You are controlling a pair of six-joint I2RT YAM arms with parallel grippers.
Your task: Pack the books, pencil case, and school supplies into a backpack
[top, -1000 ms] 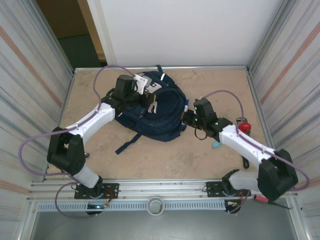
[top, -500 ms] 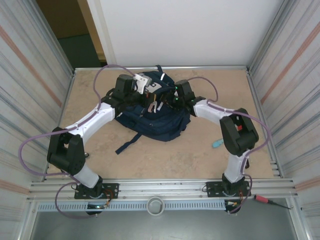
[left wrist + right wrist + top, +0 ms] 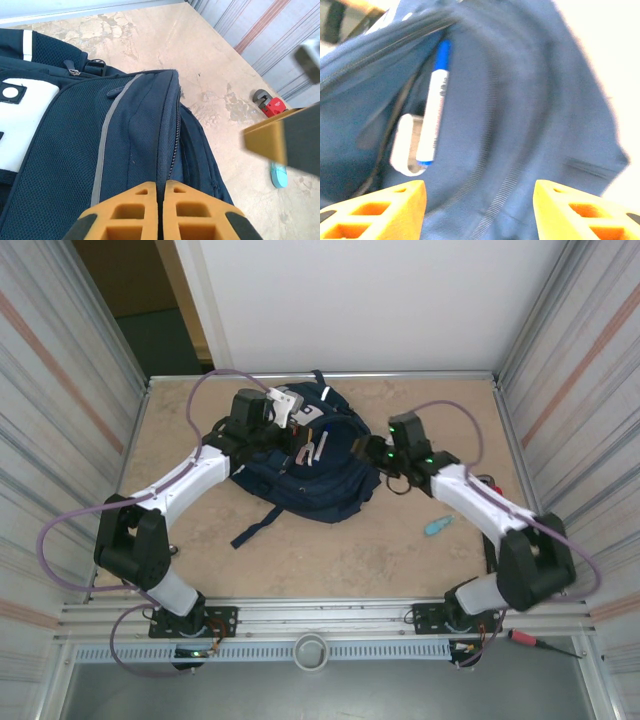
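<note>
Seen from above, a large navy backpack (image 3: 300,468) lies just above the middle of the frame on a tan desk (image 3: 330,560), with one arm reaching in from each side.

My left claw (image 3: 160,192) is closed, and as far as I can tell it is pinching the fabric edge where the zipper (image 3: 176,135) runs down to the bottom centre of the left wrist view. The bag is soft and floppy, so it sags wherever it is not held up. That stitched zipper rim is the firmest place to grip it.

My right claw (image 3: 480,210) is open and empty, with its two fingers at the bottom corners of the right wrist view. Above them the pocket gapes. A blue-and-white marker pen (image 3: 432,105) lies inside it, left of centre, with a small white item (image 3: 402,147) touching its lower end (both look light).

A teal item (image 3: 437,526) lies on the desk right of centre, well apart from the bag. It looks small, light and low-lying. I judge it is best pinched across its narrow width, since a smooth little thing may skid.
</note>
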